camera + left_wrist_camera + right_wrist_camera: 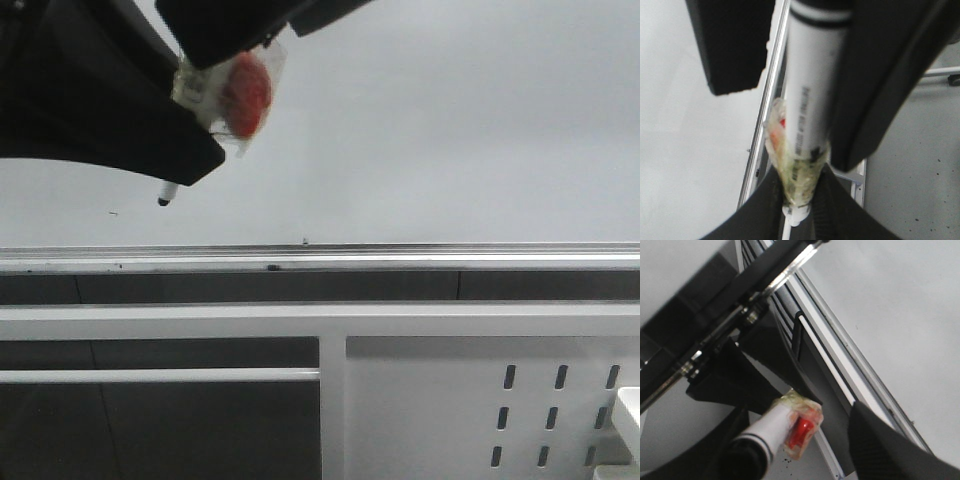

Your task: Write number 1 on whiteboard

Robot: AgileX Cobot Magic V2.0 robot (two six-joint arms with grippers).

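The whiteboard [430, 130] is filling the upper part of the front view, its silver rail [400, 262] running along its lower edge; no number 1 stroke is showing on it yet, only a tiny dark speck [113, 212] low on the board, just above the rail. Below the rail, a white metal frame [450, 400] with slotted holes is standing. The left gripper [190, 150] is hanging over the board's left part, its jaws clamped on a white marker [810, 100] wrapped in yellowed tape [797, 175]; a red patch [245, 92] is showing under the tape. The black tip [163, 201] is sitting close above the rail. The right gripper is apart, its jaws on either side of the marker's rear end.

Risks, as judged: starting this low is leaving little room for a downward stroke; the tip may be running onto the rail, or the taped marker slipping under pressure. Print along the marker's barrel is blurred and unreadable.
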